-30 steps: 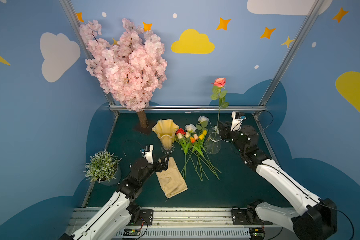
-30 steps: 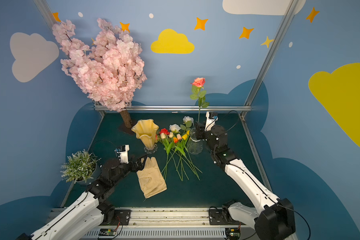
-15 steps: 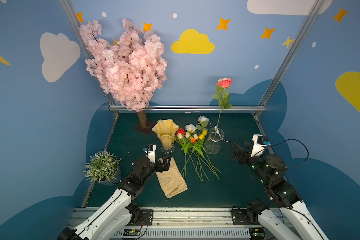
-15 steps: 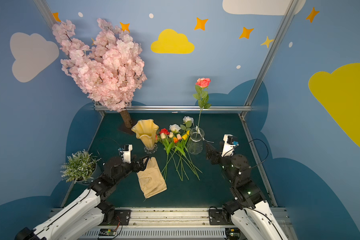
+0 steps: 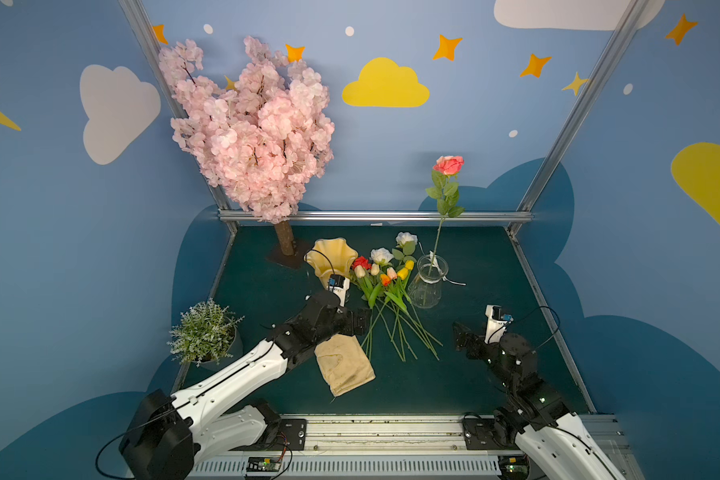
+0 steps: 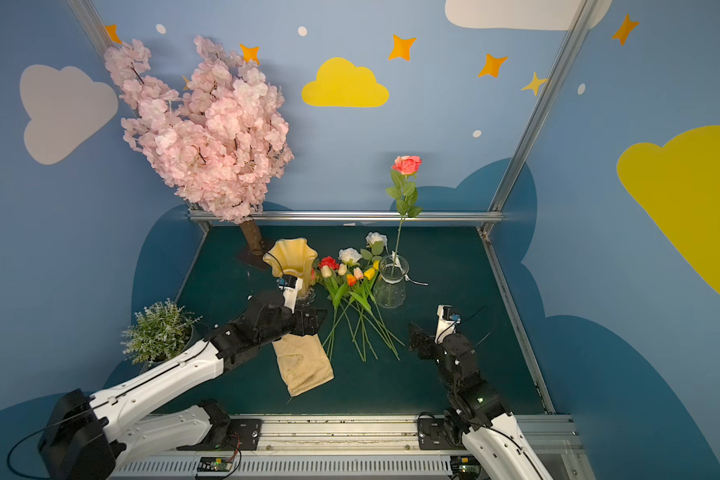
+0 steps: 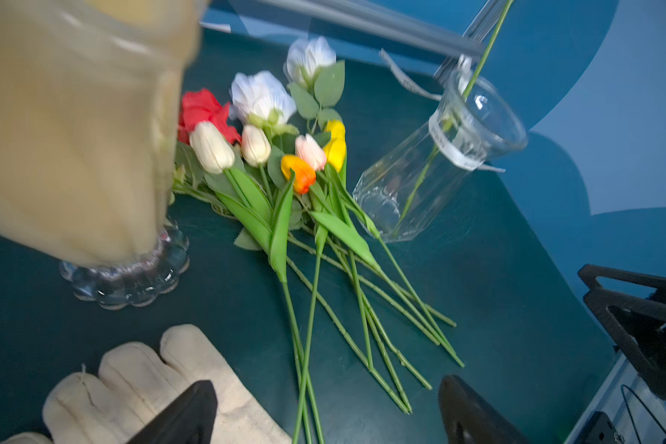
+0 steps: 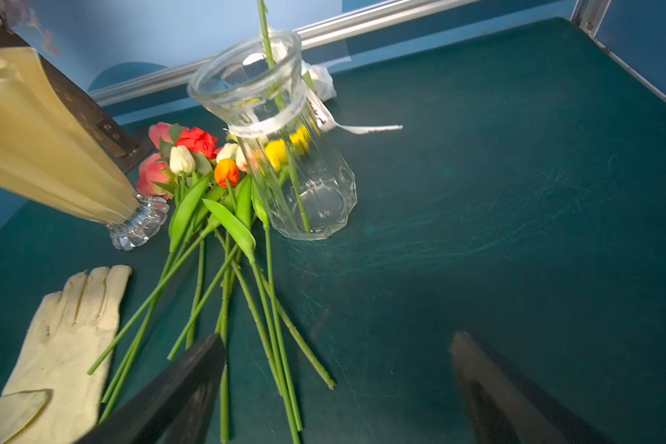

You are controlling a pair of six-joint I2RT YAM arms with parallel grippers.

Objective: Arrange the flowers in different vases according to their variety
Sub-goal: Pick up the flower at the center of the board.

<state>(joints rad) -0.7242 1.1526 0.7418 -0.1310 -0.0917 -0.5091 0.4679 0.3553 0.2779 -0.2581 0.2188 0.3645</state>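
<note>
One pink rose (image 5: 448, 165) stands in the glass vase (image 5: 427, 286); the yellow vase (image 5: 331, 259) looks empty, other flowers (image 5: 385, 279) lie on the bench (image 5: 495, 270). Left claw (image 7: 325, 382) and right claw (image 8: 337, 336) gape empty.

A tall tree of pink blossoms (image 5: 258, 133) stands at the back left corner of the dark green table (image 5: 495, 374). Its brown trunk (image 5: 285, 239) is fixed on a flat dark plate. A small plant (image 5: 202, 332) with grey-green leaves sits in a grey pot at the left edge, near the front. A cream cloth glove (image 5: 344, 365) lies flat on the table, toward the front. Behind, the blue wall (image 5: 474, 137) carries a yellow cloud (image 5: 385, 85), white clouds and orange stars.
</note>
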